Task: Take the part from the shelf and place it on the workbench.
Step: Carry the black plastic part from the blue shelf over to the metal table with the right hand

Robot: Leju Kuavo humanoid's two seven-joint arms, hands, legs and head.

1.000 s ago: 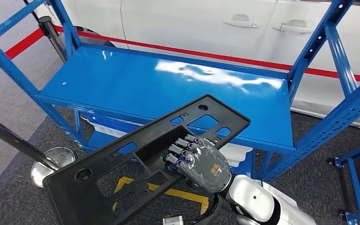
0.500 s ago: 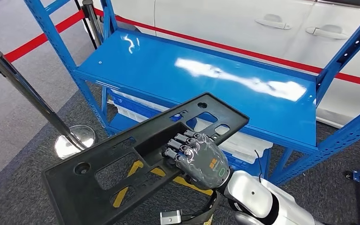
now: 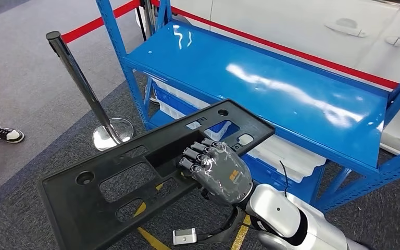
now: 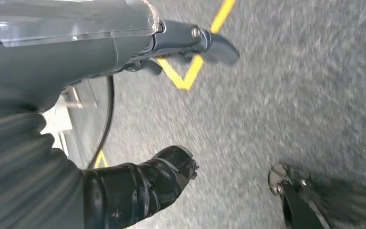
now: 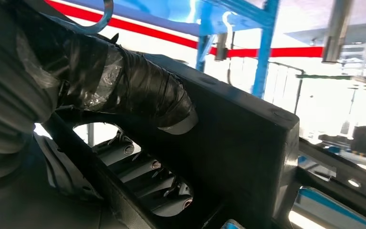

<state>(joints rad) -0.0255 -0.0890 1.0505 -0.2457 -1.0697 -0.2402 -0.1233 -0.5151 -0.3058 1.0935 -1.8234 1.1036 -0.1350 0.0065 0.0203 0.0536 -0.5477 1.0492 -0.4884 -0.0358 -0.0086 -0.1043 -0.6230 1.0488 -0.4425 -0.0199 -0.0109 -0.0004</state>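
A: Nearest first; what's the right hand (image 3: 220, 175) doing?

B: Grasping the part (image 3: 151, 166), a long black plastic panel w/ cut-outs; fingers (image 3: 198, 154) hook over the edge of a middle opening; thumb (image 5: 138, 95) presses the opposite face in the right wrist view; so it's a clamp thru the panel, not a pinch at the rim.

A: Why the middle?

B: Prob. balance; panel's long, a grip near centre keeps either end from drooping; it's carried roughly flat, tilted a bit, clear of the floor (image 3: 26, 94) and off the shelf.

A: Left hand (image 4: 138, 52)?

B: Hangs over grey carpet by a yellow floor line (image 4: 190, 71); fingers apart, nothing in it; released, idle; one hand seems enough for this load.

A: Further out?

B: Blue shelf (image 3: 271, 88) just beyond the panel's far end; its top deck is bare, glossy; white stuff on the lower level (image 3: 286, 156). Chrome stanchion (image 3: 83, 88) to the left; someone's shoes (image 3: 2, 134) at the edge; red tape (image 3: 291, 49) and a white car (image 3: 312, 26) behind.

A: Workbench?

B: Can't spot one; I'd judge the pick is done, carry underway, placing not yet.
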